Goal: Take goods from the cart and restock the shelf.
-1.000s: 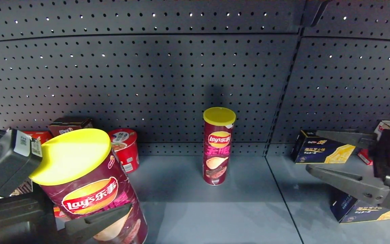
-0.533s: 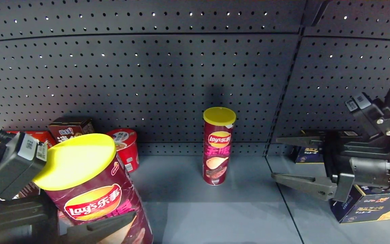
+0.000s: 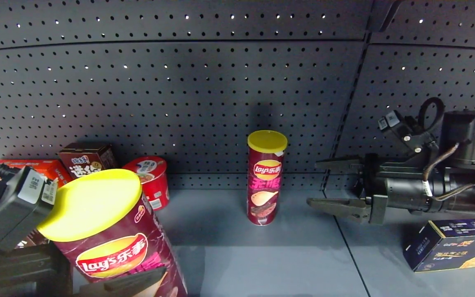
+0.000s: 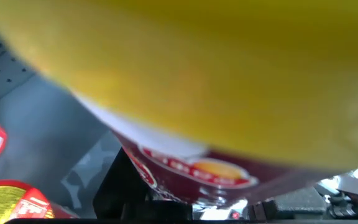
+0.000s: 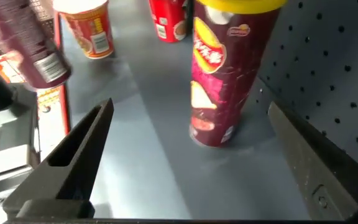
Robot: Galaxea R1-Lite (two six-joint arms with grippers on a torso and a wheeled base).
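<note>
- Holding a second chip can (image 3: 114,247), the left gripper (image 3: 81,276) pinches it around the lower body at the near left, in front of the shelf floor (image 3: 229,255). The yellow lid is up and the can leans a little.
- Behind that can, a red box (image 3: 43,167), a brown box (image 3: 87,159) and a red noodle cup (image 3: 149,179) stand against the back, with open floor to their right.
- At mid-shelf a chip can (image 3: 264,181) of the same kind already stands upright, just in front of the pegboard back panel (image 3: 179,95).
- The step in hand looks like grasping that one with the right gripper. The open fingers should be brought around it first. The grip should be closed only then, since a tall narrow tube probably tips easily.
- The right gripper (image 3: 316,183) hangs just to the right of the standing can with its fingers spread wide and nothing between them. Any sideways move there could knock the can over.
- Farther right, a dark blue box (image 3: 456,247) lies on the neighbouring shelf section.
- The floor is smooth grey metal, and the room behind is walled off by the perforated panel.
</note>
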